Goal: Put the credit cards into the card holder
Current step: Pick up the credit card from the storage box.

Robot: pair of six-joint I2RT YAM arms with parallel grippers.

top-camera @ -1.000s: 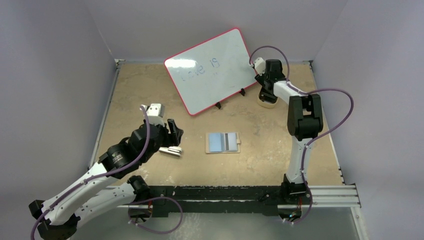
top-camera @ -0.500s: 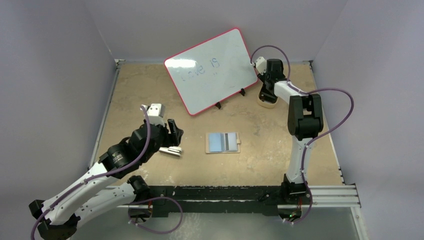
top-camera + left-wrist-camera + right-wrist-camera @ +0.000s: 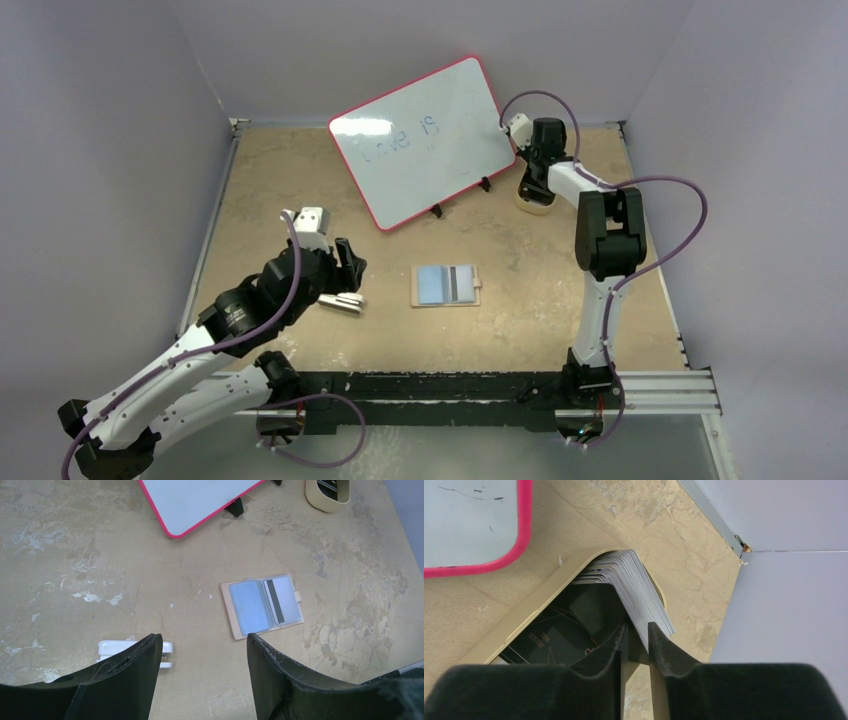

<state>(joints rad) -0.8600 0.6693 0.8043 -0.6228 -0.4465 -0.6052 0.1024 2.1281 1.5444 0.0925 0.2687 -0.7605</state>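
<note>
Top view: the small beige-tan leather bifold card holder point(image 3: 446, 286) is lying open and flat near the table centre, slightly toward 6 o'clock. Two cards are sitting in its clear pockets: a pale blue plastic card point(image 3: 248, 606) in the 9 o'clock half and a pale grey card with a dark magnetic stripe point(image 3: 283, 600) in the 3 o'clock half. The snap tab point(image 3: 297, 596) is sticking out at the holder's 3 o'clock edge.

The left gripper point(image 3: 204, 640) is being held above the beige marbled table point(image 3: 270, 190), at 9 o'clock of the holder and well apart from it. Its jaws are spread wide with nothing between them. A thick silver-white rectangular block point(image 3: 111, 647) is lying just under the left finger.

The right gripper point(image 3: 637, 627) is reaching down into the tan oval tray with a dark interior point(image 3: 536, 615) at the table's 1 o'clock corner, just beside the pink-framed whiteboard point(image 3: 425, 140) on its stand. A fanned stack of thin pale grey credit cards point(image 3: 636, 587) is leaning against the tray's far wall. The fingers are drawn nearly together and appear to be clamped on the edge of the credit cards, though the contact point is partly hidden.
</note>
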